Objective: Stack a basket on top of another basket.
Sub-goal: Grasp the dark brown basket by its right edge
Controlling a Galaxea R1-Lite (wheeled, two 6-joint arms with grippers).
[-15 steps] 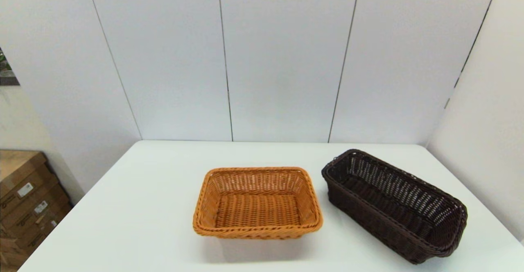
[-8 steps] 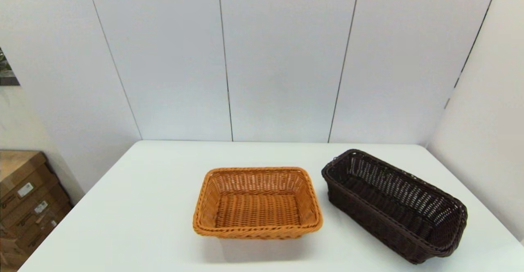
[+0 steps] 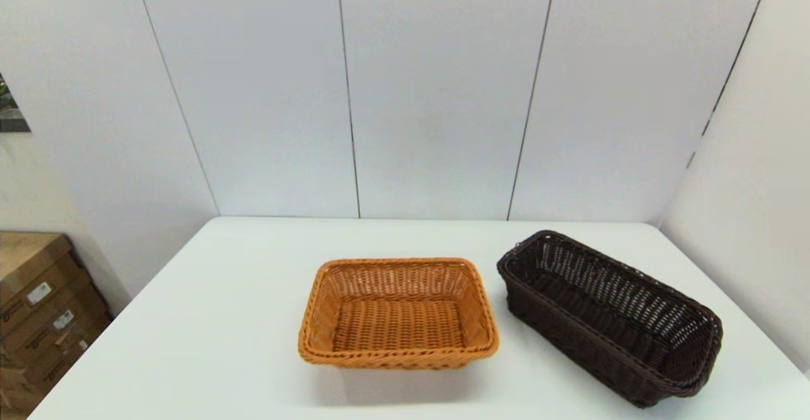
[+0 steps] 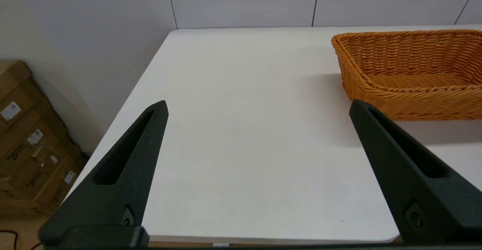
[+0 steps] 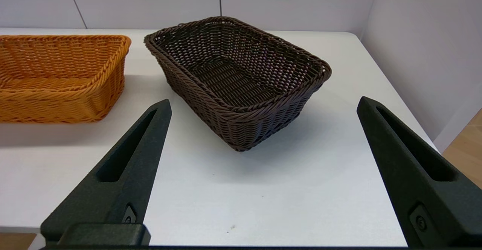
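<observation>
The dark brown basket [image 3: 610, 315] rests on the white table [image 3: 221, 319] at the right, turned at an angle; the right wrist view shows the dark basket [image 5: 235, 78] empty. Just left of it, near the table's middle, sits the orange-tan basket [image 3: 397, 311], also empty and apart from the dark one. My right gripper [image 5: 263, 105] hovers open at the table's near edge, short of the dark basket. Over the near left part of the table my left gripper [image 4: 258, 105] is open and holds nothing, with the orange-tan basket [image 4: 410, 73] off to its right. Neither arm appears in the head view.
White wall panels close off the back and right side of the table. Cardboard boxes [image 3: 38, 312] stand on the floor beyond the table's left edge. Bare tabletop lies left of the orange-tan basket and along the near edge.
</observation>
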